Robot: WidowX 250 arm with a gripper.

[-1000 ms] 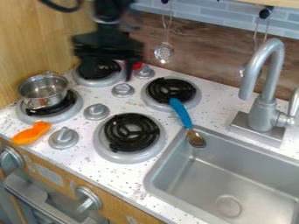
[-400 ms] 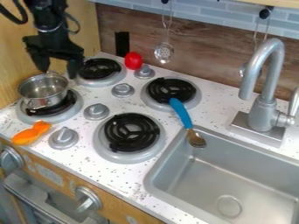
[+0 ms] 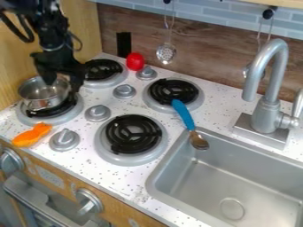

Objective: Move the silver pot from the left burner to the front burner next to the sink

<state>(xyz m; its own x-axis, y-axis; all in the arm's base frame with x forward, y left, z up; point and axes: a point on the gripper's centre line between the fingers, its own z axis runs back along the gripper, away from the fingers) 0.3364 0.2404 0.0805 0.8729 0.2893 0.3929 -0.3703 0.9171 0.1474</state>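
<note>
Two black fingers [image 3: 45, 72] on the gripper [image 3: 61, 81] are spread apart, pointing down over the silver pot [image 3: 42, 95], with their tips around its right-hand side of the rim; can't tell if either one actually touches the metal. The pot sits upright on the front left burner [image 3: 48, 118], pretty snug to the wooden side wall [image 3: 84, 29], so there's little room on that side; toward the middle of the desk [image 3: 89, 175] there's a bit more, though a silver knob [image 3: 98, 113] stands just right of that burner. The back left burner [image 3: 114, 83] is right behind the gripper, and a red thing [image 3: 135, 61] is past it near the backsplash [image 3: 201, 48]; an orange toy [image 3: 33, 135] lies in front of the pot, close to the desk's front edge. Well off to the right, a blue-handled spoon [image 3: 184, 115] runs from a back burner [image 3: 173, 91] over the sink's [image 3: 155, 174] rim.
</note>
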